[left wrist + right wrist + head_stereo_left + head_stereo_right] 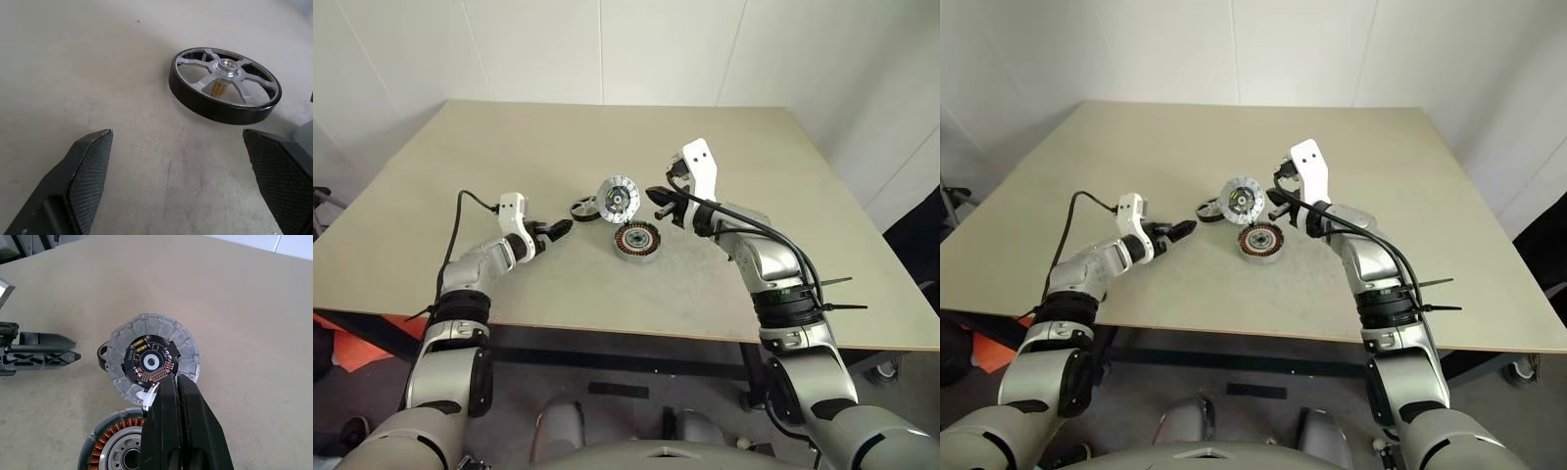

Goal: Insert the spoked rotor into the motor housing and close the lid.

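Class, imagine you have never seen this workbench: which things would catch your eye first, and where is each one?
First, the grey finned lid, its circuit board showing, propped up on its edge beside the shut right gripper at the table's middle. Just below it lies the motor housing with its ring of copper windings. To its left, the black-rimmed spoked rotor lies flat on the table, with the open left gripper pointing at it.

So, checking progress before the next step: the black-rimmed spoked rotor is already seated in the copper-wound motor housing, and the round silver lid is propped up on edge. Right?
Not quite. The black-rimmed spoked rotor lies flat on the tan table, apart from the copper-wound motor housing, as the left eye view shows. The round silver lid is indeed propped up on edge.
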